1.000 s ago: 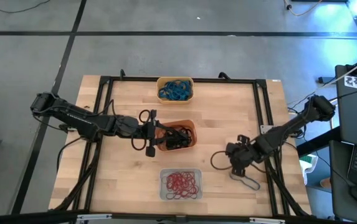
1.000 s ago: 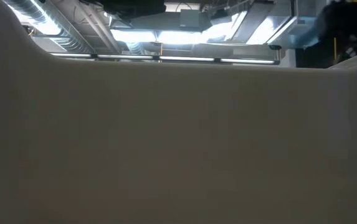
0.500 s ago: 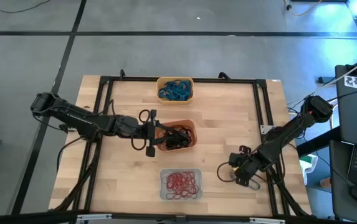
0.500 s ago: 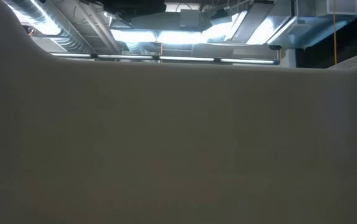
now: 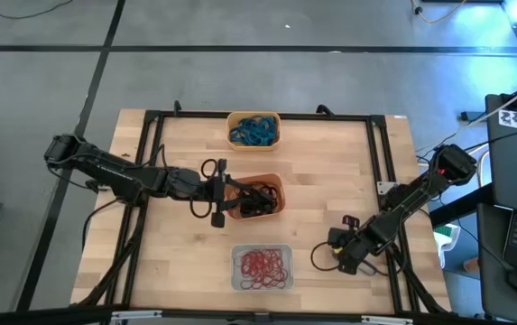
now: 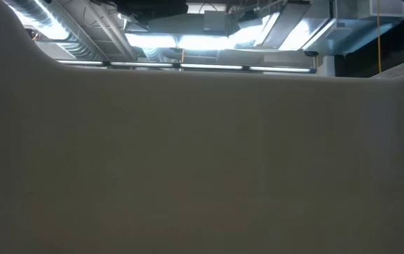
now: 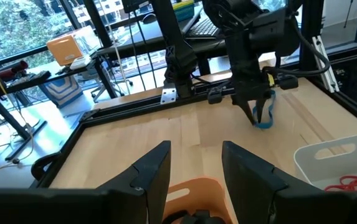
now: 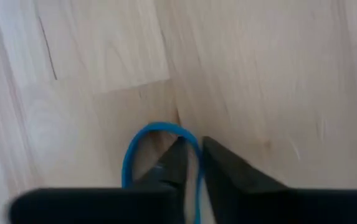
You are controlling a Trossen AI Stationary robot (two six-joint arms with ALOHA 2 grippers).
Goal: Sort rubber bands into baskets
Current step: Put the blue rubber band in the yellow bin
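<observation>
Three baskets on the bench (image 5: 330, 171): yellow-orange basket (image 5: 253, 116), red-orange basket (image 5: 274, 185), pale basket (image 5: 262, 250). Blue-teal bands (image 5: 253, 132) heaped in the first, too tangled to count; same for the black bands (image 5: 256, 199) in the second and the red bands (image 5: 263, 266) in the third. One lone blue band (image 8: 159, 134) out on the wood. Two arms, two pincers: left pincer (image 5: 219, 194), right pincer (image 5: 346, 263).

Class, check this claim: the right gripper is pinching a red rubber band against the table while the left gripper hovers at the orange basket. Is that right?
Not quite. The band in the right gripper is a blue rubber band, not red, as the right wrist view shows. The left gripper is indeed at the orange basket.
</observation>
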